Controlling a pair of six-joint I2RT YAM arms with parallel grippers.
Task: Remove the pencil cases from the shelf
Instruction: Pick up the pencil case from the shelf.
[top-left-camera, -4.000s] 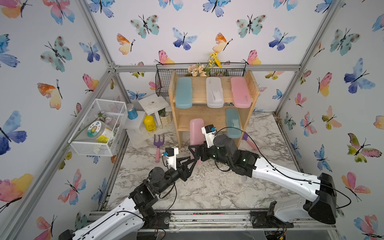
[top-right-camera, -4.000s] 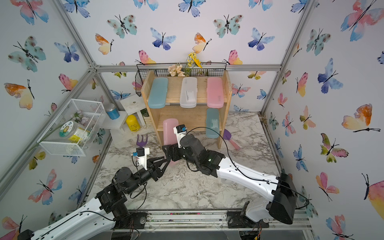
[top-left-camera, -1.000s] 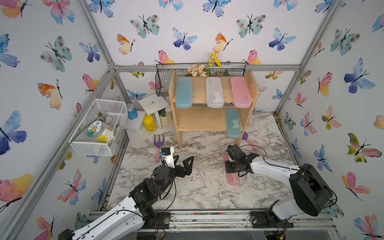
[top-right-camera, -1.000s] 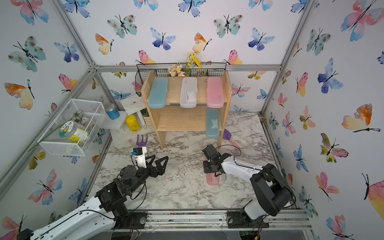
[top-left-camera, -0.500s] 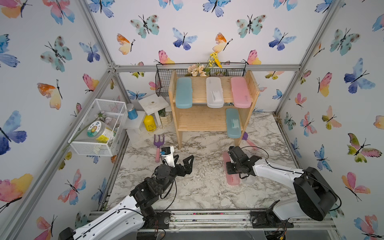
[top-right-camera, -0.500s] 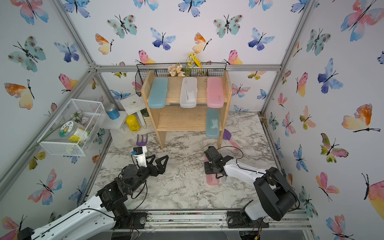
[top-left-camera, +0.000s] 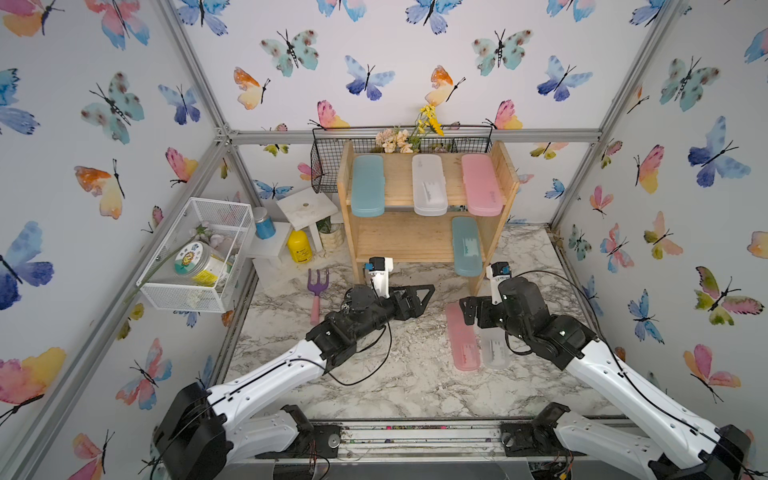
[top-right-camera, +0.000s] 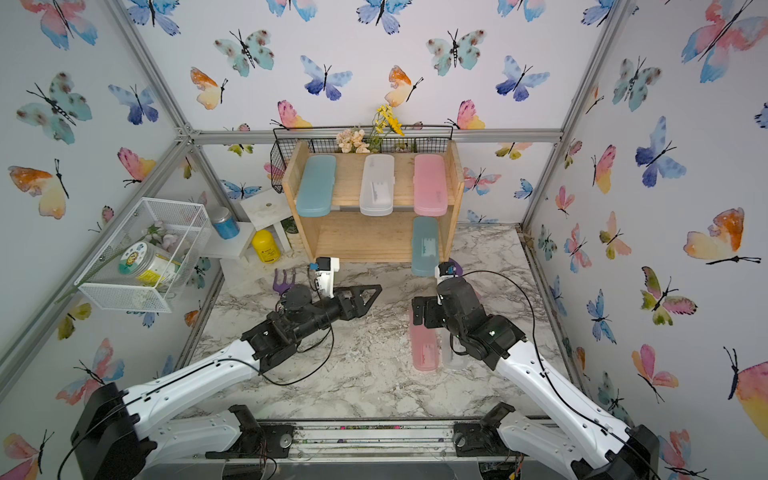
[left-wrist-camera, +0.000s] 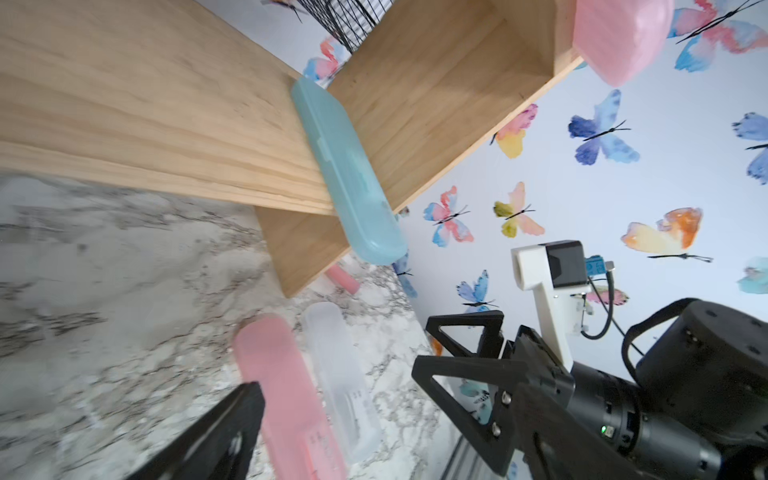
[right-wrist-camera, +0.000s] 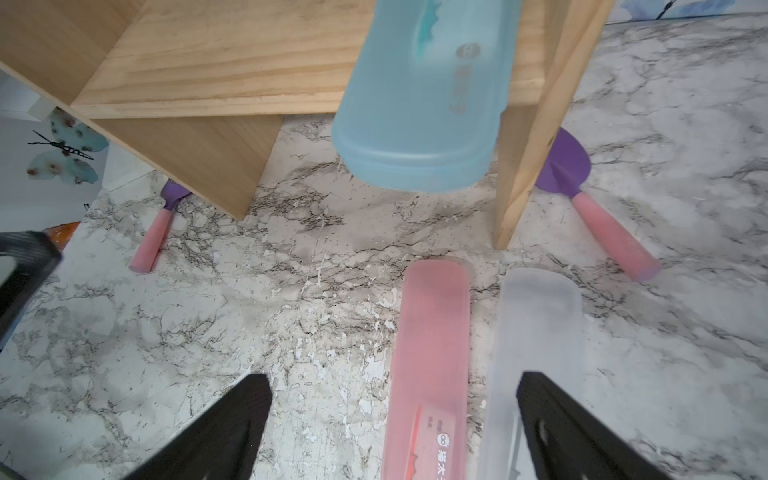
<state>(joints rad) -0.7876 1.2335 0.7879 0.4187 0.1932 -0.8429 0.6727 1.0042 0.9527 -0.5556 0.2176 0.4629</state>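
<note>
Four pencil cases are on the shelf (top-left-camera: 402, 240) and two lie on the marble table (top-left-camera: 386, 374). On the top tier a teal case (top-left-camera: 368, 185), a white case (top-left-camera: 429, 185) and a pink case (top-left-camera: 481, 185) lie flat side by side. Their long axes run from the back wall toward the robot, and their rounded front ends poke past the board's edge. On the lower tier a second teal case (top-left-camera: 466, 246) lies the same way, close against the right side panel, with its front end hanging well out over the table. On the table in front of that panel, the second pink case (top-left-camera: 462, 336) and the second white case (top-left-camera: 494, 351) lie flat and just beside each other. Their long axes are parallel and point at the shelf, and the labelled ends are nearer the robot. The right gripper (right-wrist-camera: 392, 386) is spread wide above the far end of the pink one and grips nothing. The left gripper (top-left-camera: 422, 295) hangs released and empty in front of the shelf's lower tier. Four seconds ago the right gripper held this pink case at the lower tier. A second ago it was clamped on it, low on the table; since then it has let go and lifted a little. The left gripper has meanwhile moved nearer the shelf.
</note>
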